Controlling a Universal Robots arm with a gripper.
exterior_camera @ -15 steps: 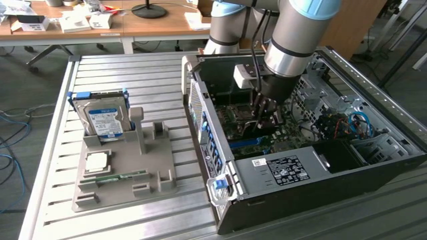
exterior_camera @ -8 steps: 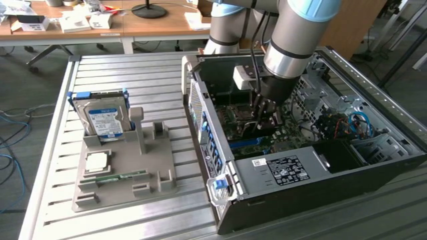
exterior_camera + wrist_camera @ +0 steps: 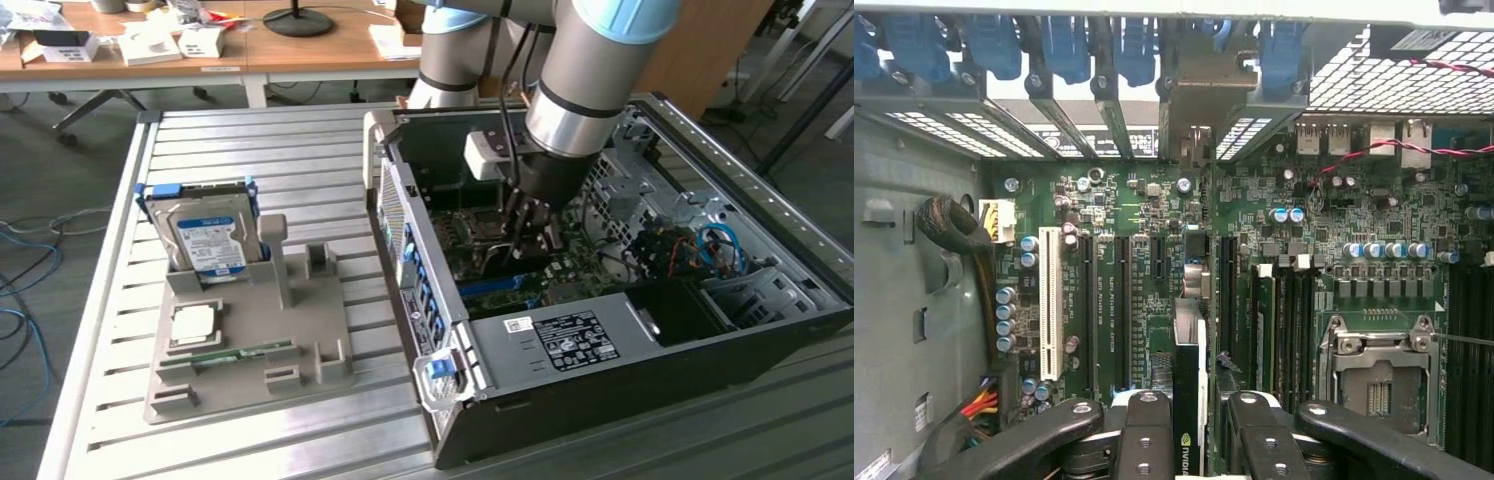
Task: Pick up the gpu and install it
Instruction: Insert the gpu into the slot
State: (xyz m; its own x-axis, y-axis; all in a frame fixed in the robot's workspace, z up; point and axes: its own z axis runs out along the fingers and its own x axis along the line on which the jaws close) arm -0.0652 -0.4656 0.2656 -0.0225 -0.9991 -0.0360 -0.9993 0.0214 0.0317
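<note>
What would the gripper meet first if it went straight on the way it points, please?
Likely the motherboard, with the card held in the gripper touching first; depth is unclear.

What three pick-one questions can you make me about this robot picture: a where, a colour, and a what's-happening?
1. Where is the boxy silver hard drive? A) in the computer B) upright in the grey plastic holder C) on the floor
2. What colour is the long plastic slot beside the black slots? A) white B) red C) purple
3. What are the black metal fingers doing? A) hanging empty B) holding a screwdriver C) pinching a thin dark circuit card
Answers: B, it stands in the holder; A, it is plainly white; C, the card sits between them.
</note>
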